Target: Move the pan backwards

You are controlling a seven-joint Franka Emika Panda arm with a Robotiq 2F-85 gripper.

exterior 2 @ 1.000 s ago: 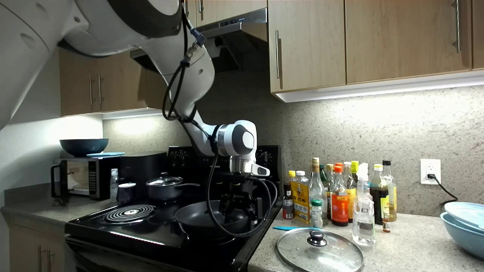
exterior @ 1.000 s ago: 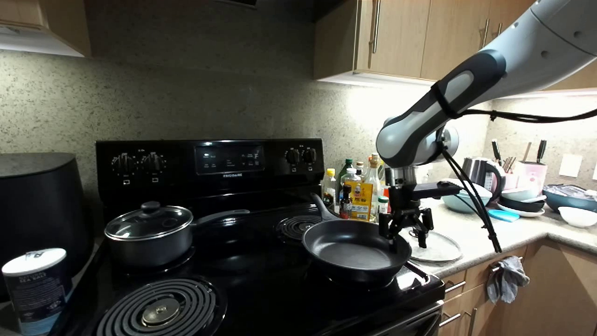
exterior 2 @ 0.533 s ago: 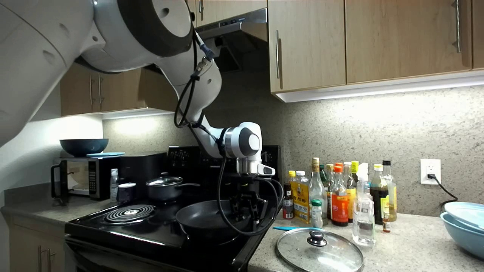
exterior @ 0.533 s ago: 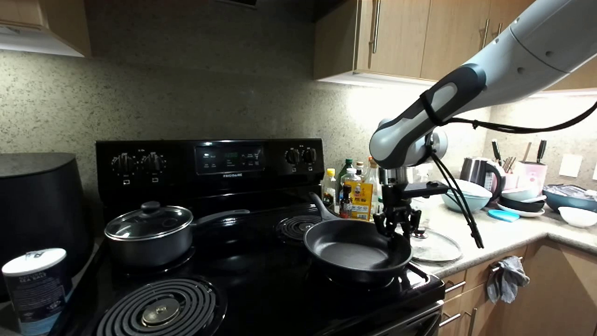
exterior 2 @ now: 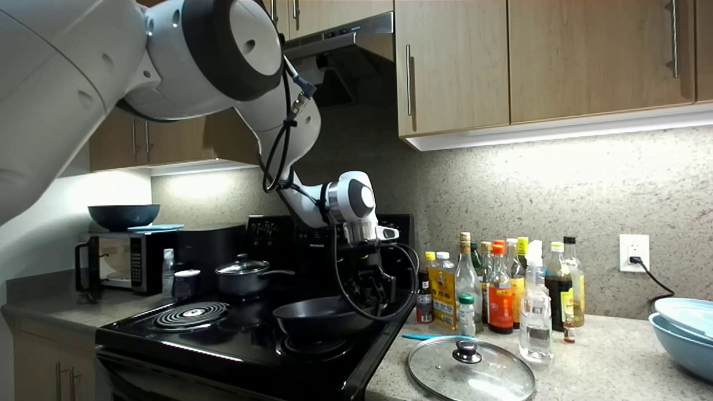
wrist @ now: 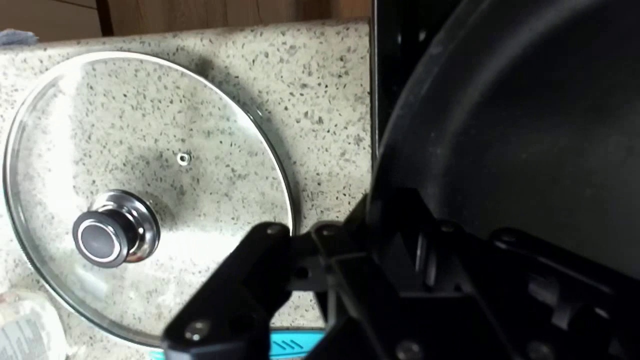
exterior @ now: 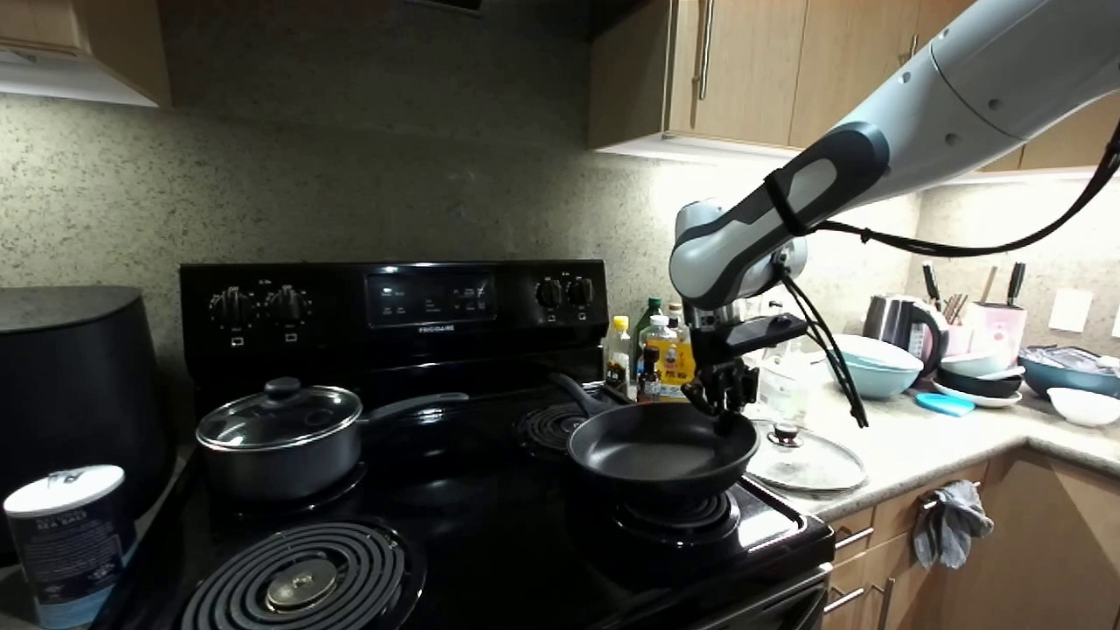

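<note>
You have the end effector (wrist: 381,212) pinching the rim of the pan (exterior: 652,451): in the wrist view that rim runs between the two fingers, one apparently inside the pan and one outside. Your grip sits on the side nearest the edge of the surface (exterior: 499,560) that borders the glass lid (exterior 2: 445,370). You look to be partway through the move. The pan is over the lid-side half of the surface, between the front and back edges, and the front part of the front burner (exterior: 682,518) shows uncovered in both exterior views, so I'd judge some of the backward travel done. The handle (exterior: 576,391) points toward the back edge and reaches over the back burner (exterior: 547,429), whose coils show beside the pan's body. The pan seems slightly raised or tilted at your grip; whether its base touches anything, I cannot tell. What is left, in my judgement, is for you to bring it farther toward the back edge below the control panel (exterior: 429,302), level it, settle it flat and let go. Mind the handle, which will probably meet the panel before the body does.
</note>
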